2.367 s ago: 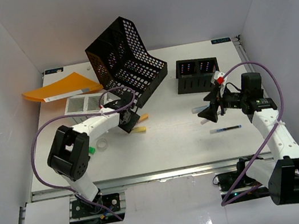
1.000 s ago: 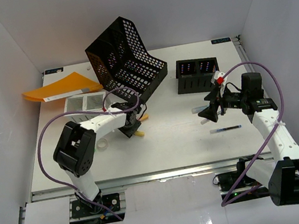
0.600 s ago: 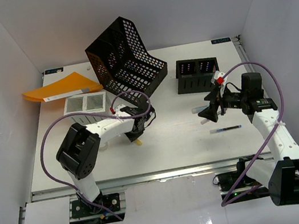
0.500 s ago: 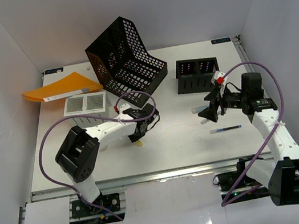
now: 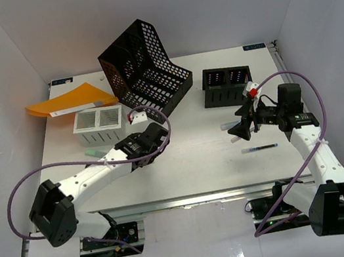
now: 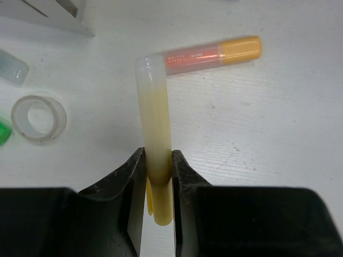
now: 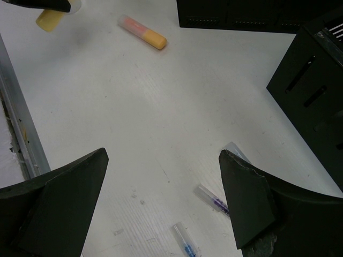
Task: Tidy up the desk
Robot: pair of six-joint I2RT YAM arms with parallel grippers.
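Note:
The desk (image 5: 205, 162) is a white tabletop with a metal rail (image 5: 191, 198) along its front. My left gripper (image 6: 158, 156) is shut on a yellow highlighter (image 6: 154, 118) and holds it just above the desk, left of centre in the top view (image 5: 143, 151). An orange highlighter (image 6: 211, 56) lies on the desk just beyond it. My right gripper (image 7: 163, 154) is open and empty, above the desk at the right (image 5: 244, 128). Under it lie a purple pen (image 7: 211, 199) and a blue pen (image 7: 182, 238).
A black mesh file rack (image 5: 144, 67) stands tilted at the back. A black pen holder (image 5: 226, 85) is at the back right. An orange folder (image 5: 70, 100) and a white tray (image 5: 99, 124) are at the back left. A tape ring (image 6: 38, 118) lies left of the left gripper.
The left arm has swung its elbow down and out to the left. Its gripper has taken hold of the yellow highlighter and raised it off the desk. The right arm has not moved.

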